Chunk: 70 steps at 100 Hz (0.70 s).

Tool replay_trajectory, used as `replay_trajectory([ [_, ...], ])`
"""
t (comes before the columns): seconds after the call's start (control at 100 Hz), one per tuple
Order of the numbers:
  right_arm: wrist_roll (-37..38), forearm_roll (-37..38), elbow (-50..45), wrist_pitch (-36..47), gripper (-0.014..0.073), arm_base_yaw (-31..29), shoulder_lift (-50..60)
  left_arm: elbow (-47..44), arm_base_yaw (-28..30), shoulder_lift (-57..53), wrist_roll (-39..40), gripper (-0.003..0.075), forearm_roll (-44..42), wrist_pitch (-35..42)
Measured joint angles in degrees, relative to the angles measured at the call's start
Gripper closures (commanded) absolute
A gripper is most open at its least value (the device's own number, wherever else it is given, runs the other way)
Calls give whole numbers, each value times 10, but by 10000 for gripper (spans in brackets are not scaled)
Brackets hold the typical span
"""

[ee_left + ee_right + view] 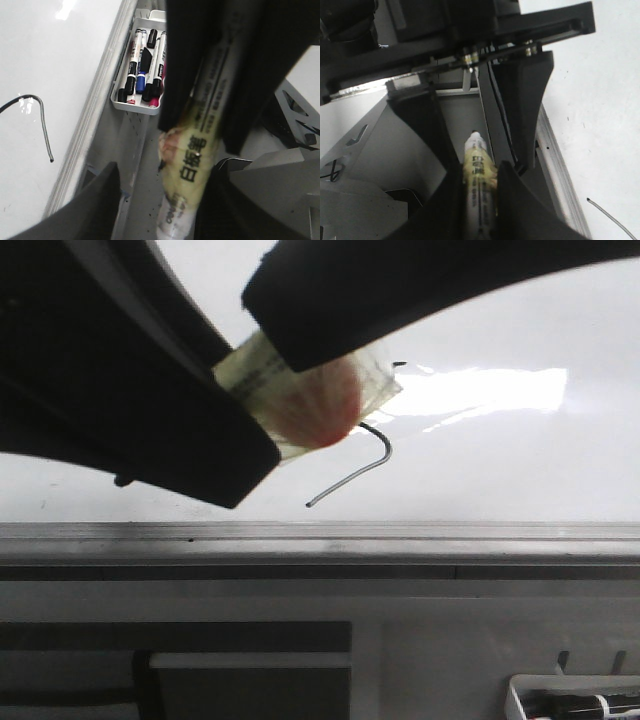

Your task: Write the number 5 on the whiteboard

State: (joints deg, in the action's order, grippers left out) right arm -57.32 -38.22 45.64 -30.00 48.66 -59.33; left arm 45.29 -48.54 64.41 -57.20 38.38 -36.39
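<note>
The whiteboard (500,460) carries a black line of the number 5 (370,465): a curved hook with a long tail and a short stroke above; the rest is hidden behind the fingers. The line also shows in the left wrist view (42,120) and the right wrist view (610,217). My right gripper (479,167) is shut on a marker (479,175) wrapped in yellowish tape, in front of the board's lower rail. In the front view the marker (310,400) shows end-on between two black fingers. My left gripper (164,167) is open, its fingers either side of the marker (192,160).
A grey metal rail (320,535) runs along the board's lower edge. A small white tray (140,65) with several markers hangs on the grey panel below the rail, and also shows at the lower right of the front view (575,700).
</note>
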Motion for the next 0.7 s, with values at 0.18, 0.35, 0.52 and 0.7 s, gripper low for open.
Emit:
replay_trajectory([
  [0.18, 0, 9, 0, 3, 653, 0, 0, 0, -3, 6, -6, 739, 5, -3],
  [0.35, 0, 7, 0, -1, 653, 0, -1, 0, -5, 6, -21, 741, 0, -8],
  [0.52, 0, 7, 0, -1, 436, 0, -1, -2, -5, 6, -25, 741, 9, -2],
  [0.7, 0, 7, 0, 26, 15, -21, 3, -20, 10, 6, 12, 741, 43, 39],
])
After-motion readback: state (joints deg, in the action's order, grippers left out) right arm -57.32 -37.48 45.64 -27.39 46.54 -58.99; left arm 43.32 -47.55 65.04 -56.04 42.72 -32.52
